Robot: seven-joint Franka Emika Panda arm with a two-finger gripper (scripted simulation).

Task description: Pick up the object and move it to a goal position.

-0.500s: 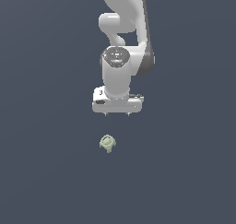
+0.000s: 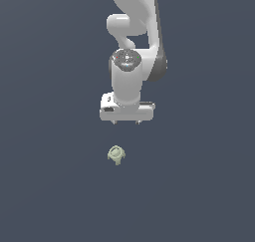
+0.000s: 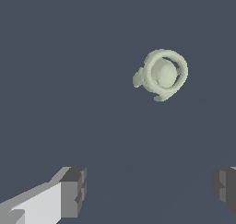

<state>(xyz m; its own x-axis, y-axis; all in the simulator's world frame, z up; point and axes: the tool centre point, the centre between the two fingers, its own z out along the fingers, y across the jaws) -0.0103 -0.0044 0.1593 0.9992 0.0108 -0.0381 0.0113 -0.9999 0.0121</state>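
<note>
Count: we log one surface [image 2: 50, 186], one arm [image 2: 134, 32], one gripper [image 2: 126, 121] with two fingers [image 3: 73, 191], and one object [image 2: 116, 155].

Surface: a flat, uniform dark slate-blue plane fills both views. We see no edge to it.

Arm: white, single, entering the exterior view from 12 o'clock and hanging downward. Its wrist block faces the camera, and the broad pale hand bar sits crosswise at the lower end.

Gripper: in the exterior view only two short stubs show beneath the hand bar. In the wrist view the two dark grey fingers stand well apart, bare surface between them, so we record them as spread wide and holding nothing.

Object: one small pale sage-green lump, resting on the surface. In the exterior view it lies at 6 o'clock from the gripper, slightly toward 7, clear of the fingers and not touching them. In the wrist view [image 3: 161, 74] it shows a rounded ring with a domed centre, seen nearly face-on, with short stubs poking out around 6 and 9 o'clock of the ring. We find no clear long axis; the outline is roughly round. The ring side faces up toward the wrist camera. Whether the stubs touch the surface we cannot tell.
</note>
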